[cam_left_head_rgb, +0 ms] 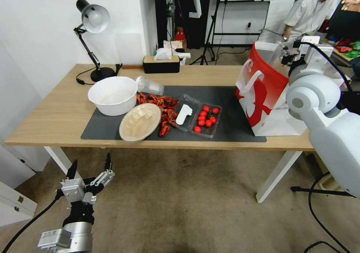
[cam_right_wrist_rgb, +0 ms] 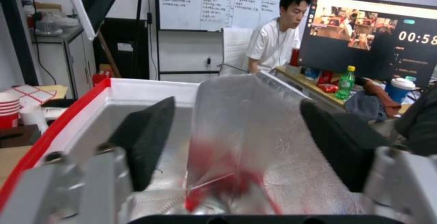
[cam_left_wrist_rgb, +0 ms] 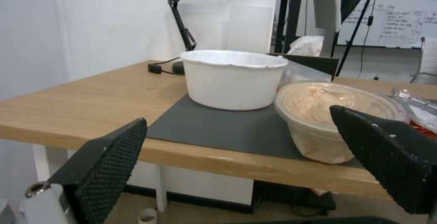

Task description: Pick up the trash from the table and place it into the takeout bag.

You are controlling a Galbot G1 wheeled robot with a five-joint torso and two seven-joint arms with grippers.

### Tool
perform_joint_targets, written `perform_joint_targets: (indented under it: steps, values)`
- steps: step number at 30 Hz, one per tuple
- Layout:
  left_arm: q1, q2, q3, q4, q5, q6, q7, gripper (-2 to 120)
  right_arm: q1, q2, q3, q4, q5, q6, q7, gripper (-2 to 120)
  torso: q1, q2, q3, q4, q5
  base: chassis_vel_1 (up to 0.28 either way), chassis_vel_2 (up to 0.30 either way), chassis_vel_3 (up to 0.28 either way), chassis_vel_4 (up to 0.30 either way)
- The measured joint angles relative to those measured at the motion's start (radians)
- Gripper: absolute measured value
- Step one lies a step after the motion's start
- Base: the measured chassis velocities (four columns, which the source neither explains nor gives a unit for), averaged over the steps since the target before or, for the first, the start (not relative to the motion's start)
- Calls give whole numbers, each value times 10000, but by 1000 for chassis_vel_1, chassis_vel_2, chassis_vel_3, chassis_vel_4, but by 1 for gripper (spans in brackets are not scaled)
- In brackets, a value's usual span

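Black ribbed pads of the right gripper (cam_right_wrist_rgb: pixel 237 149) stand spread apart above the open mouth of the takeout bag (cam_left_head_rgb: pixel 262 95), with a clear plastic piece streaked red (cam_right_wrist_rgb: pixel 237 142) between them, inside the silvery lining; whether the pads touch it cannot be told. In the head view the right arm reaches over the bag's top edge at the table's right end. The bag stands upright on the right end of the dark grey mat (cam_left_head_rgb: pixel 228 99), red side panel facing the table's middle.

Left gripper (cam_left_head_rgb: pixel 89 170) is held level in front of the table (cam_left_head_rgb: pixel 56 114), a little above the height of its top, fingers released and holding nothing.

On the mat, from left to right: a white bowl (cam_left_head_rgb: pixel 112 95), a round beige lidded container (cam_left_head_rgb: pixel 139 122) at the near edge just beside it, a clear plastic cup (cam_left_head_rgb: pixel 149 85) lying on its side behind, a heap of red crayfish shells, and a clear tray of small red tomatoes (cam_left_head_rgb: pixel 204 119). A desk lamp (cam_left_head_rgb: pixel 92 27) and a tissue box (cam_left_head_rgb: pixel 161 63) stand at the table's far edge.
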Motion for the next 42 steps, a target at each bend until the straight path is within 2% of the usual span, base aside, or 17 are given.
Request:
perform_joint_targets:
  steps: [7,11,14,15,17,18,21,24,26,27,29,31,36,38,39,41,42]
  values:
    - [39,-25,-25,-97,12,-8,-4,100,-106,-48,40,173,25,36,-9,99,0,0,0,0,0,0,0,0,0]
    - [29,-46,-13,-116,41,-8,-4,100,-254,-63,157,348,25,214,-129,100,0,0,0,-1,1,0,0,0,0]
    - [18,-55,1,-126,69,-6,-4,100,-544,-84,363,874,-4,1464,-798,100,0,0,0,0,-2,0,0,0,0]
    - [18,-55,1,-126,69,-6,-4,100,-544,-84,363,874,-4,1464,-798,100,0,0,0,0,-2,0,0,0,0]
    - [17,-52,-2,-126,72,-3,-1,100,-967,-126,501,1547,-64,2239,-1483,100,0,0,-1,2,-4,0,0,0,0]
    - [17,-52,-2,-126,72,-3,-1,100,-967,-126,501,1547,-64,2239,-1483,100,0,0,-1,2,-4,0,0,0,0]
    - [22,-20,-35,-121,57,-12,3,100,-2258,-181,752,2569,-488,3307,-2761,100,0,0,-1,1,1,0,0,0,0]
    - [23,-10,-52,-117,39,-23,6,100,-2689,-195,802,2793,-679,3545,-3078,100,0,0,-2,-2,-4,0,0,0,0]
    - [24,14,-68,-97,1,-37,16,100,-3698,-181,828,3115,-1211,4282,-4059,100,-1,0,-1,-2,2,0,0,0,0]
    - [24,14,-68,-97,1,-37,16,100,-3698,-181,828,3115,-1211,4282,-4059,100,-1,0,-1,-2,2,0,0,0,0]
    - [11,23,-35,-32,-3,-55,28,100,-4478,-7,860,3150,-1742,5048,-4796,100,-1,0,-1,0,1,0,0,0,0]
    - [2,33,-18,-16,-3,-61,31,100,-4657,59,860,3149,-1891,5160,-4931,100,0,0,-1,0,1,0,0,0,0]
    - [-79,100,15,40,-32,-65,43,100,-5968,534,891,3064,-2996,6290,-5643,100,-1,0,0,0,1,0,0,0,0]
    - [-90,108,16,50,-36,-65,45,100,-6146,597,892,3046,-3154,6474,-5711,100,-1,-1,-1,-1,3,0,0,0,0]
    - [-132,124,16,86,-54,-65,49,100,-6714,825,903,2901,-3701,7122,-5878,100,0,-1,-1,-1,-3,0,0,0,0]
    - [-152,139,22,106,-64,-66,50,100,-7127,1039,905,2771,-4107,7495,-5927,100,-1,-1,-1,0,0,0,0,0,0]
    - [-168,155,42,136,-69,-65,53,100,-7665,1398,908,2581,-4696,8079,-5932,100,0,-1,-1,0,1,0,0,0,0]
